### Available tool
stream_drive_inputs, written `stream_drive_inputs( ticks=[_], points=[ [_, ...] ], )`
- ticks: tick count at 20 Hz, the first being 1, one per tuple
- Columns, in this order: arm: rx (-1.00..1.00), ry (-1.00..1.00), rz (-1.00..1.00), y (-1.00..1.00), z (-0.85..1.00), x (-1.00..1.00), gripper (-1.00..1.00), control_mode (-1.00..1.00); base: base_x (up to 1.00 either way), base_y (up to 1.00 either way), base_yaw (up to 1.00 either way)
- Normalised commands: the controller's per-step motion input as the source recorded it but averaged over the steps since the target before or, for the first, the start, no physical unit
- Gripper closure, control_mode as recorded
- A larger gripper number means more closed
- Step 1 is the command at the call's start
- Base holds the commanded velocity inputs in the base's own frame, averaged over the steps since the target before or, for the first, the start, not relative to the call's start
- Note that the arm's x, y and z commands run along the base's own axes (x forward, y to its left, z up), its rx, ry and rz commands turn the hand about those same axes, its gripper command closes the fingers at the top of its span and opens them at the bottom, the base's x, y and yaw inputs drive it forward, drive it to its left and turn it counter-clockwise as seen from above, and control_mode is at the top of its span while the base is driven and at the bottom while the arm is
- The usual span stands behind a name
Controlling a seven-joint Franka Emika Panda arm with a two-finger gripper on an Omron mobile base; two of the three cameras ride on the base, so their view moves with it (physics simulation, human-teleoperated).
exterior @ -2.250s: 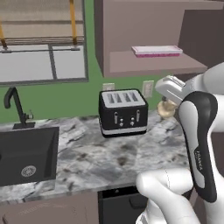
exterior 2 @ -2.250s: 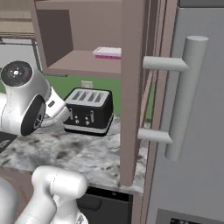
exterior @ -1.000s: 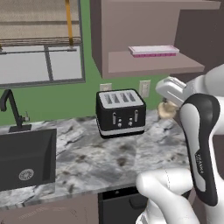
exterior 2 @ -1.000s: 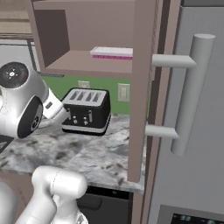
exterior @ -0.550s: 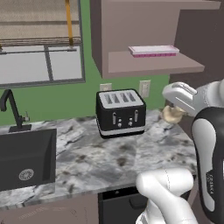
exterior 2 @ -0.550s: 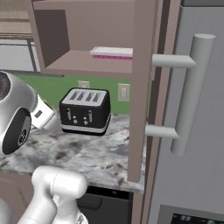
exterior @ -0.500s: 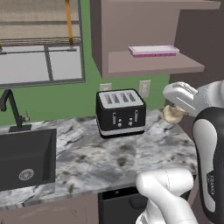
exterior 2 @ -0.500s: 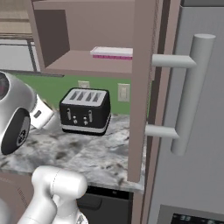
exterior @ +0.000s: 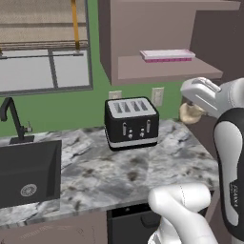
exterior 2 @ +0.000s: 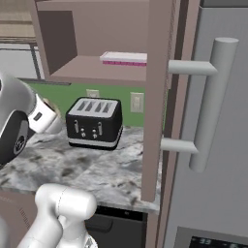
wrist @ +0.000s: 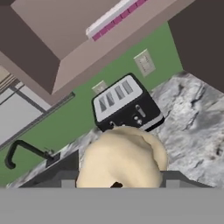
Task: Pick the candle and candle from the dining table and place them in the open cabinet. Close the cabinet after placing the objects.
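Observation:
My gripper (wrist: 120,180) is shut on a cream candle (wrist: 123,157), whose rounded body bulges between the two fingers in the hand view. In the left base view the candle (exterior: 189,112) hangs under the white hand at the right, just below the open cabinet's (exterior: 162,71) shelf and above the counter's right end. In the right base view the hand (exterior 2: 44,116) shows at the left, beside the toaster. The cabinet's door (exterior 2: 157,97) stands open, seen edge-on. The dining table is out of view.
A black four-slot toaster (exterior: 131,121) stands on the marbled counter (exterior: 119,176) under the cabinet. A pink flat box (exterior: 167,55) lies on the cabinet shelf. A black sink (exterior: 28,174) with a faucet is at the left. A grey panel stands at the right, behind the thick bar handle (exterior 2: 210,104) of the open cabinet door.
The hand with the candle has shifted a little to the right and up toward the cabinet shelf. The forearm has swung outward. The grip has not changed.

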Motion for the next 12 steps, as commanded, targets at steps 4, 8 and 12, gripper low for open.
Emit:
stream_drive_inputs(
  ticks=[4,8,12],
  points=[
    [0.00,-0.08,0.01,0.00,0.30,0.00,1.00,-1.00,0.00,0.00,0.00],
    [0.00,-0.08,0.01,0.00,0.20,0.02,1.00,-1.00,0.00,0.00,0.00],
    [0.00,-0.02,0.02,0.00,0.13,0.16,1.00,-1.00,0.00,0.00,0.00]
  ],
)
